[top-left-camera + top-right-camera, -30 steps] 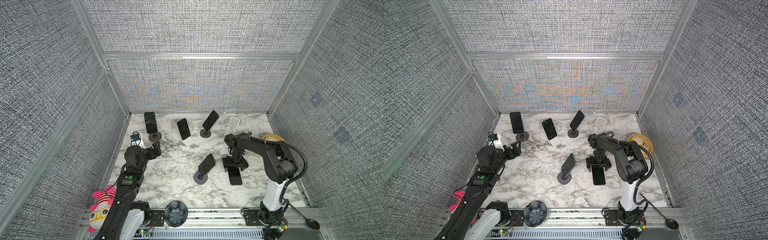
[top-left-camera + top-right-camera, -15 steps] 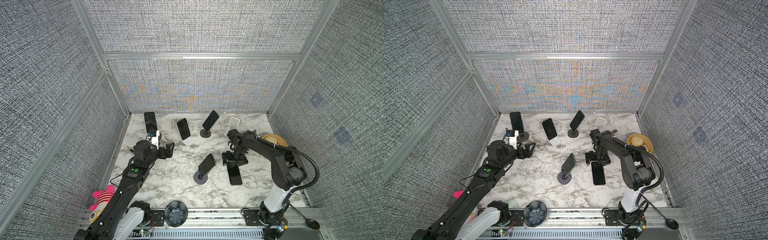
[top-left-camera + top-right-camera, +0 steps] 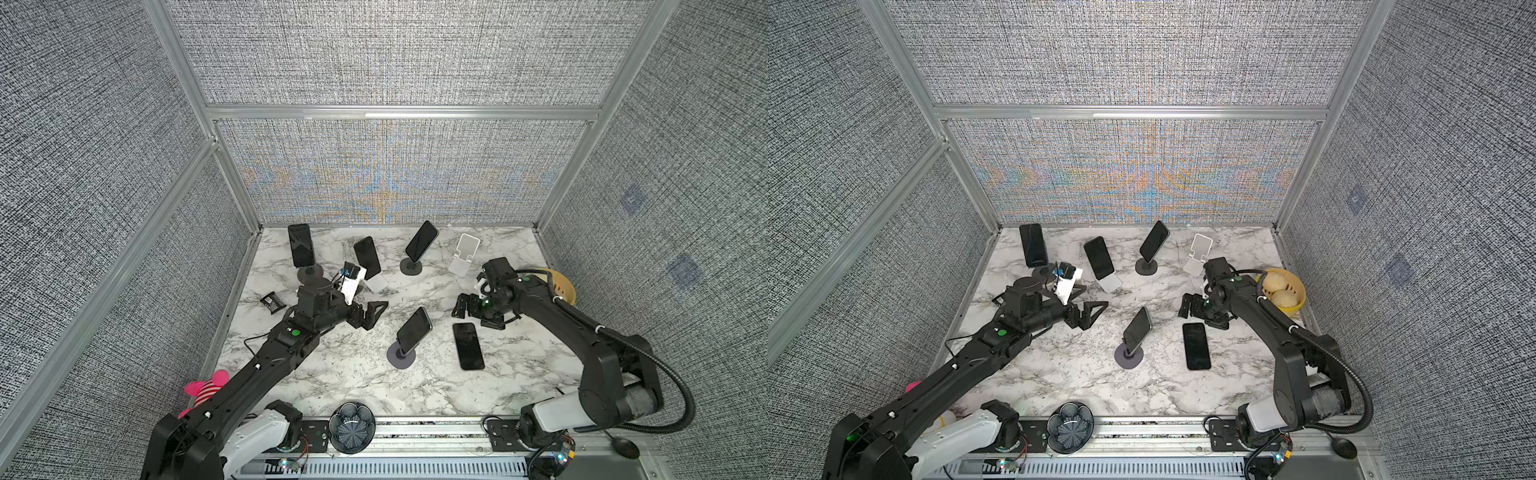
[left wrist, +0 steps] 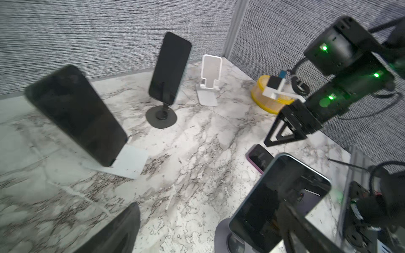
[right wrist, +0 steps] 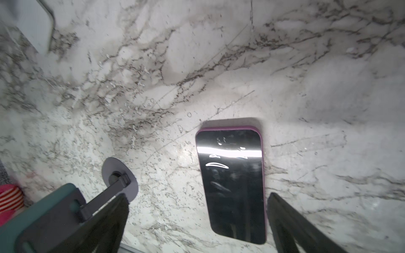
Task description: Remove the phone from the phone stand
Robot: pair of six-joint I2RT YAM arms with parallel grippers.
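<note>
A phone [image 3: 414, 333] sits on the gray stand [image 3: 400, 357] in the middle of the counter [image 3: 353, 374]. Left of the stand, the left fingers [image 4: 118, 234] are spread wide, holding nothing. Just right of the stand, a second phone [image 3: 468, 345] lies flat. The right fingers [image 5: 291, 223], right of the stand and farther back, are spread wide and empty.

In the left wrist view, the black phone leaning on a flat white stand [image 4: 76, 114] is smeared by blur. The dark-screened phone on the round grey stand [image 4: 278, 203] runs off the picture's edge. In a top view, the pink striped plush toy [image 3: 207, 384] sits mostly behind the black left arm [image 3: 266, 374], and a small black object [image 3: 272, 301] is too small to identify.
</note>
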